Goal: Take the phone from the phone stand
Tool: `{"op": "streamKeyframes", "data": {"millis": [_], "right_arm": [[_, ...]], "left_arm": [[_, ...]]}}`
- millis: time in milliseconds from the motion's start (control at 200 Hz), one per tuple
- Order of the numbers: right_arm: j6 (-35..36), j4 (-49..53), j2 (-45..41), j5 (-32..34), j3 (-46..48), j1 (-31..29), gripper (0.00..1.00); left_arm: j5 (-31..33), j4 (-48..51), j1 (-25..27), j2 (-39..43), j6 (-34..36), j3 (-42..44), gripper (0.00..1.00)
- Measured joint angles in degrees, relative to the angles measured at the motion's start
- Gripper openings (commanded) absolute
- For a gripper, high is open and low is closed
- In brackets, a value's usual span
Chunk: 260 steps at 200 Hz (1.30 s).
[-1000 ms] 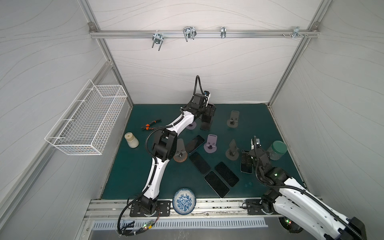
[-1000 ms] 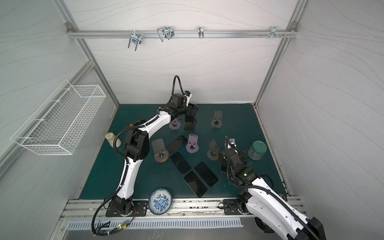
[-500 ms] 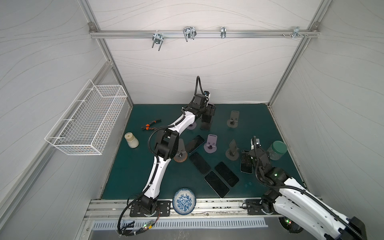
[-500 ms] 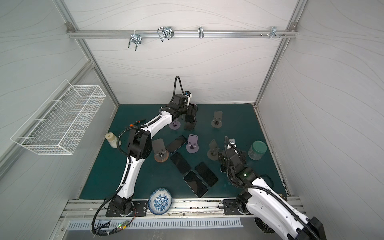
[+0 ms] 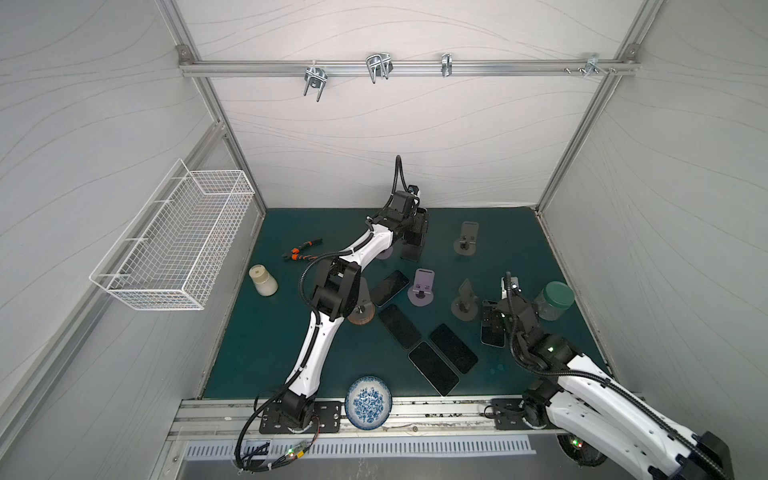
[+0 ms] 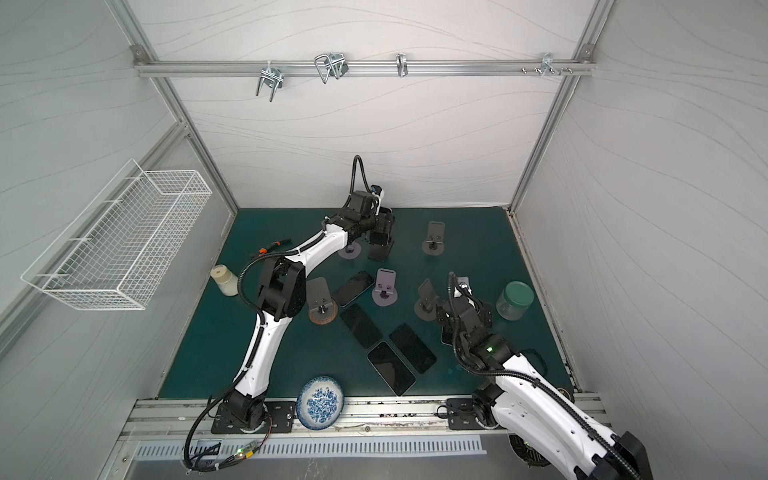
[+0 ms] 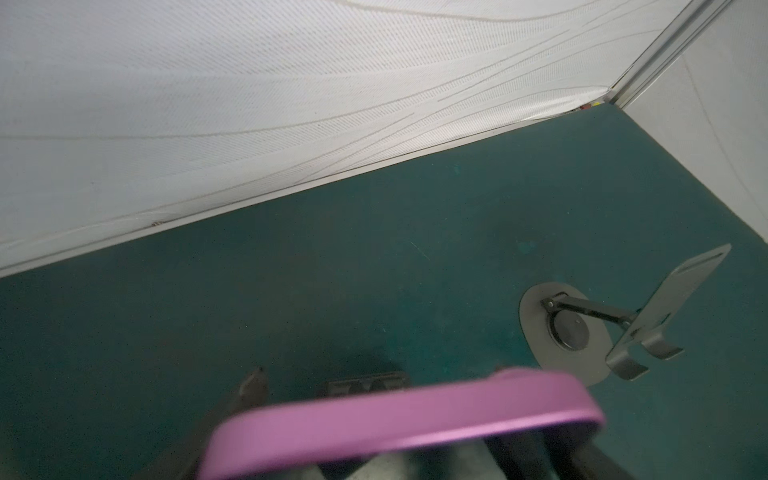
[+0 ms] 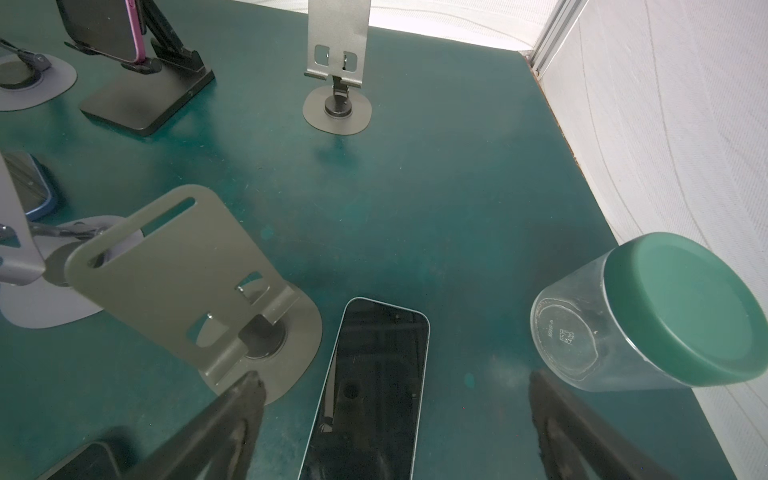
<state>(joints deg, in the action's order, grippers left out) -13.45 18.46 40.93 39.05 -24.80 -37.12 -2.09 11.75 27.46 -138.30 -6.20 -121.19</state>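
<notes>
The phone [image 8: 104, 29], dark-screened in a pink case, leans on a black phone stand [image 5: 411, 251] [image 6: 380, 251] [image 8: 145, 99] near the back wall. My left gripper [image 5: 417, 226] [image 6: 381, 228] is at the top of that phone. In the left wrist view the pink phone [image 7: 395, 419] edge runs across between the jaws of my left gripper [image 7: 380, 372]. One fingertip [image 7: 254, 380] shows behind it and the pads are hidden, so contact is unclear. My right gripper [image 5: 492, 322] [image 8: 395, 382] is open above a flat phone [image 8: 374, 374] at the right.
Empty stands: grey [image 5: 467, 239], purple [image 5: 424, 286], grey [image 5: 465, 299], wood-based [image 5: 361, 309]. Several phones lie flat mid-table [image 5: 399, 326] [image 5: 453, 347]. Green-lidded jar [image 5: 555, 299], blue plate [image 5: 368, 401], pliers [image 5: 301, 253], cream cup [image 5: 262, 280], wire basket [image 5: 174, 245] on the left wall.
The left gripper's jaws have drawn in around the phone's top while the left arm stayed at the stand. The right arm has not moved.
</notes>
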Motion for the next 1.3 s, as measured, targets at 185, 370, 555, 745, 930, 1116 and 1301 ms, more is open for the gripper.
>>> {"op": "streamKeyframes", "data": {"millis": [185, 370, 555, 745, 930, 1116, 1301], "right_arm": [[0.0, 0.0, 0.0, 0.0, 0.0, 0.0, 0.99], [0.0, 0.0, 0.0, 0.02, 0.0, 0.0, 0.99], [0.0, 0.0, -0.13, 0.02, 0.0, -0.04, 0.99], [0.0, 0.0, -0.81, 0.04, 0.0, -0.15, 0.99], [0.0, -0.02, -0.96, 0.07, 0.0, -0.2, 0.99], [0.0, -0.02, -0.96, 0.22, 0.0, -0.33, 0.99], [0.02, -0.02, -0.96, 0.5, 0.0, -0.33, 0.99]], "left_arm": [[0.0, 0.37, -0.02, 0.0, -0.28, 0.0, 0.85], [-0.17, 0.42, 0.09, 0.0, -0.24, 0.04, 0.86], [-0.48, 0.26, 0.35, 0.04, -0.31, 0.92, 0.86], [-0.26, 0.44, 0.57, 0.04, -0.31, 3.06, 0.89], [-0.24, 0.44, 0.72, 0.09, -0.2, 3.69, 0.82], [0.07, 0.35, 0.72, 0.15, 0.63, 3.69, 0.71], [0.02, 0.44, 0.72, 0.26, 1.66, 3.69, 0.66]]}}
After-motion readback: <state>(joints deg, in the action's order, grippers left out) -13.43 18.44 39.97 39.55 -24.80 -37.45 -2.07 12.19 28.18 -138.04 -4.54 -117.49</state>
